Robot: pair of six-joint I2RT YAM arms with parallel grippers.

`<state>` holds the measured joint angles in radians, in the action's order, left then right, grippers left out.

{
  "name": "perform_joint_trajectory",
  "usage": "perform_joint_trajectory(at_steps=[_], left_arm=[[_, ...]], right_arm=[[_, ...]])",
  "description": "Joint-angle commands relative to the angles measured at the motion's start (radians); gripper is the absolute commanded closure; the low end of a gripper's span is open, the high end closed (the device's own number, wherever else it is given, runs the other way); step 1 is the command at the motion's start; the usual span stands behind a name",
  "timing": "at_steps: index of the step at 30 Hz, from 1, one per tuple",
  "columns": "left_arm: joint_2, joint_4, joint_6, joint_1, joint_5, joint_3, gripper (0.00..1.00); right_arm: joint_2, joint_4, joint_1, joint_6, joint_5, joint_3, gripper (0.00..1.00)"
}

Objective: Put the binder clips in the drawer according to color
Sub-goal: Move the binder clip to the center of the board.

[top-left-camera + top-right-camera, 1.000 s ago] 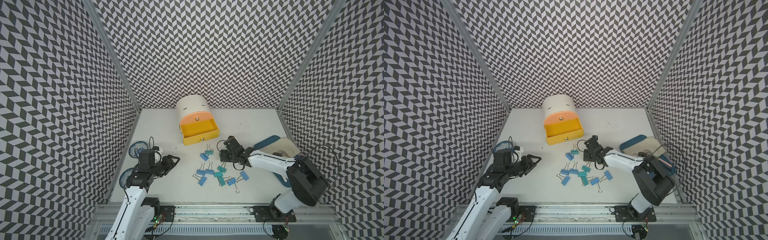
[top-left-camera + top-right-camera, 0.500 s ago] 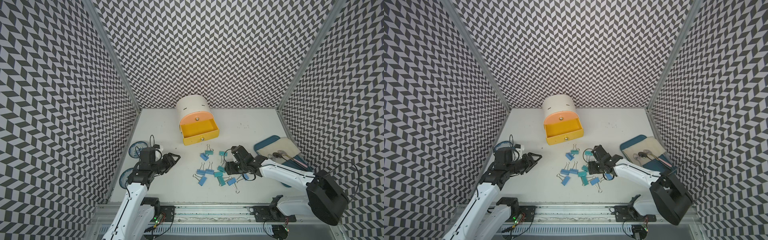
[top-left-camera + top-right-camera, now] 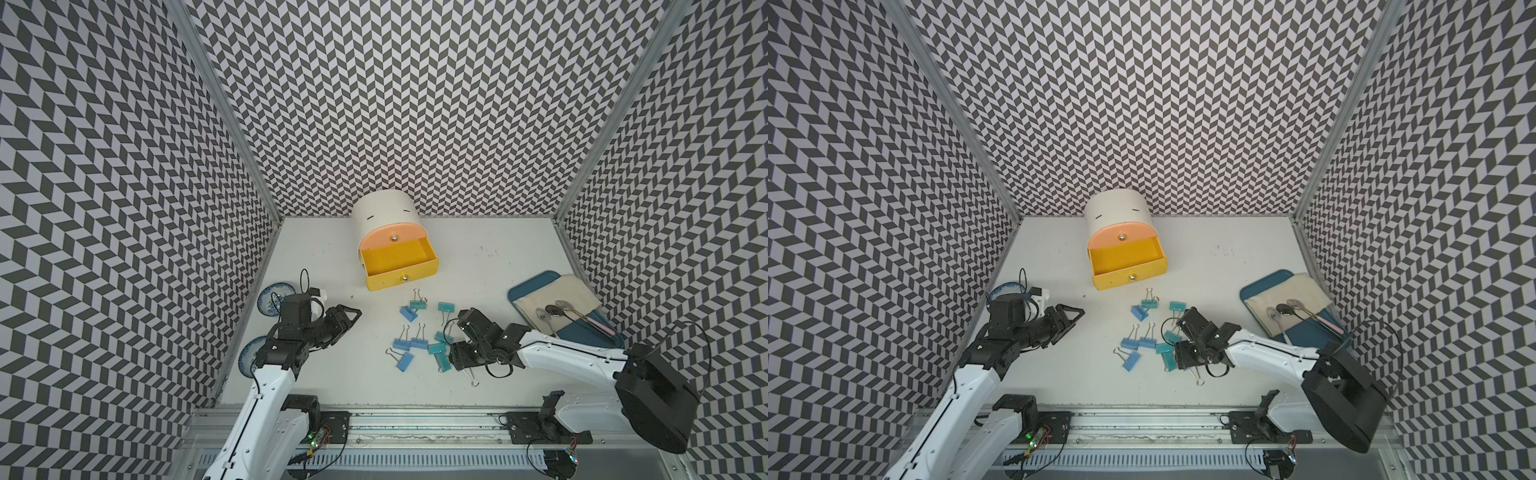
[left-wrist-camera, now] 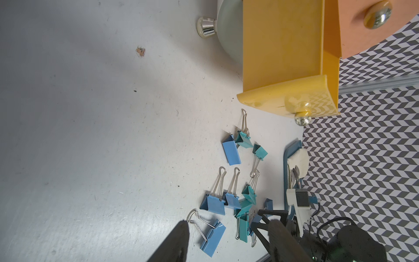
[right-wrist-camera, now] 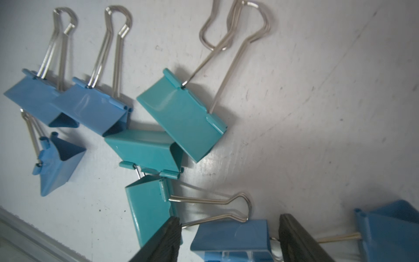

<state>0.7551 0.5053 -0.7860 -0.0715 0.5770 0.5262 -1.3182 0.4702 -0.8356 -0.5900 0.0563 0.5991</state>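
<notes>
Our right gripper (image 5: 229,217) stands wide open at the bottom edge of the right wrist view. A blue binder clip (image 5: 231,236) lies flat between its fingers (image 5: 165,238), unclamped. Our left gripper (image 3: 348,319), left of centre in a top view, is open too and holds nothing. The other binder clips (image 3: 419,342), blue and teal with silver wire handles, lie scattered in the lower middle. Just above them the white cabinet (image 3: 384,212) has its yellow drawer (image 3: 399,259) pulled out.
</notes>
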Motion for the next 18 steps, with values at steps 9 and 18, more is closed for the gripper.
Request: perform_joint_trajectory(at_steps=[9, 18], left_arm=[[0.001, -0.027, 0.002, -0.016, 0.021, 0.034, 0.40], [-0.023, -0.027, -0.016, -0.016, 0.027, 0.015, 0.40]], right_arm=[[0.092, 0.003, -0.078, -0.058, -0.022, -0.057, 0.27], [0.074, 0.051, -0.109, -0.072, -0.091, -0.042, 0.28]])
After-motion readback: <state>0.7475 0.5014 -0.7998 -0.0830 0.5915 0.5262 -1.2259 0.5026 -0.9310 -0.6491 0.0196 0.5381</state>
